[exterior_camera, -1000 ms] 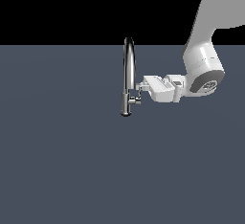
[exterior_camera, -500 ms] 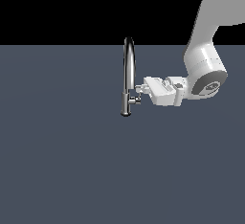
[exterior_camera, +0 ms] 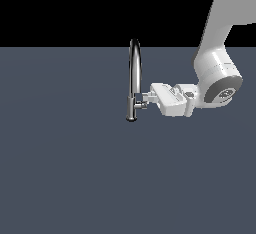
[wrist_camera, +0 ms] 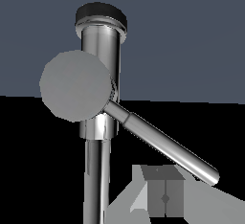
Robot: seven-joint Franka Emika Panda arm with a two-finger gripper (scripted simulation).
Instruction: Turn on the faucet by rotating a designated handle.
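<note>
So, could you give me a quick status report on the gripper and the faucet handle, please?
Gripper level at the faucet, up against the handle; open or shut unclear. Handle lever angled off its stub. Nothing else in the way.

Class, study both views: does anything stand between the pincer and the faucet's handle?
Nothing visible does. In the exterior view the pincer reaches in from that view's right and already meets the faucet at its lower body. The wrist view shows the handle close up, with only a finger beside it.
</note>
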